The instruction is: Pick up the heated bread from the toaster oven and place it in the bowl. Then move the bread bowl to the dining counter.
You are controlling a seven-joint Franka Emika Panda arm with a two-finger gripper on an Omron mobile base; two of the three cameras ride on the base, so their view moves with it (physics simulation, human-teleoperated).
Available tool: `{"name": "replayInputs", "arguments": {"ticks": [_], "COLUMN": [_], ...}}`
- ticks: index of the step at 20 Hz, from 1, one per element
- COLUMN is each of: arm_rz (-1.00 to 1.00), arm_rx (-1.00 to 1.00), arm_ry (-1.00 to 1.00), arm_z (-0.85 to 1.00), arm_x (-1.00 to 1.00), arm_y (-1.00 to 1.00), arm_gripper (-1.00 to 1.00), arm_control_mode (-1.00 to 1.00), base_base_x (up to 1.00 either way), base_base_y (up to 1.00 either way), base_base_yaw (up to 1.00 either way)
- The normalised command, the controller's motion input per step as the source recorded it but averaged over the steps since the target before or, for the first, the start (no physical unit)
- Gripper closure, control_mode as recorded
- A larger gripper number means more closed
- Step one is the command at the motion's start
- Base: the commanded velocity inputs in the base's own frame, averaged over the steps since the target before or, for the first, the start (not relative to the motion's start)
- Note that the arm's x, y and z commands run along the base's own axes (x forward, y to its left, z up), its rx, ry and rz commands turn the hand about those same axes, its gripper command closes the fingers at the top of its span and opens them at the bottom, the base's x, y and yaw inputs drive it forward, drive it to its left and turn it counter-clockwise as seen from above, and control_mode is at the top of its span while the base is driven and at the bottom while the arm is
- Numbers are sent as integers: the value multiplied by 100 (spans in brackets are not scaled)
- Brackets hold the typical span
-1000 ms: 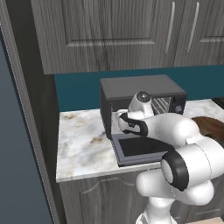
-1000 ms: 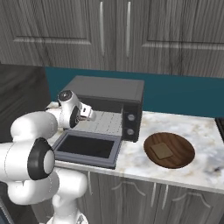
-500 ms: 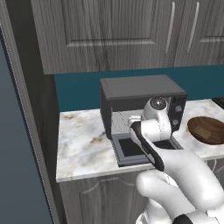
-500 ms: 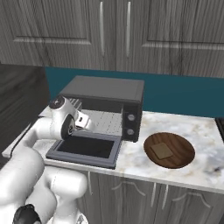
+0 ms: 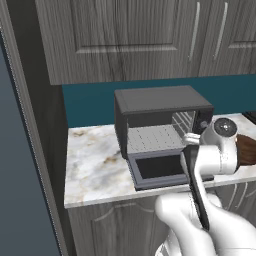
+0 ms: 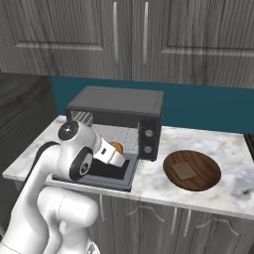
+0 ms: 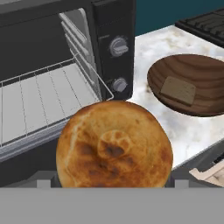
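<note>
Step in hand: carrying the heated bread [image 7: 114, 144] from the toaster oven [image 6: 119, 119] toward the bowl [image 6: 191, 170]. Gripper [image 6: 115, 155] holds the bread w/ jaws set wide, just in front of the oven's open door. Next move likely needs a swing to the oven's knob side, over the bowl, then release. Hand view shows a flat tan piece [image 7: 178, 90] in the bowl; left base view catches just the bowl's edge.

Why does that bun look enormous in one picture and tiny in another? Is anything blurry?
Hand view: the bread sits right at the lens, so it looms larger than the bowl. Right base view: it is a small orange spot by the toaster oven. All views are evenly lit renders, no glare or blur.
</note>
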Motion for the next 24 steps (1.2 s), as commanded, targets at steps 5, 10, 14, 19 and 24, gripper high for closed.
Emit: {"name": "replayInputs", "arguments": {"ticks": [5, 10, 14, 19, 24], "arm_rz": [-23, -19, -5, 0, 0], "arm_rx": [10, 12, 13, 3, 0], "arm_ry": [1, 7, 13, 6, 6], "arm_z": [46, 11, -2, -27, -44], "arm_x": [-18, 1, 18, 40, 47], "arm_y": [-100, -100, -100, -63, -64], "arm_gripper": [100, 100, 100, 100, 100], "arm_control_mode": [-100, -100, -100, -100, -100], "base_base_x": [0, 0, 0, 0, 0], "base_base_y": [0, 0, 0, 0, 0], "base_base_yaw": [0, 0, 0, 0, 0]}}
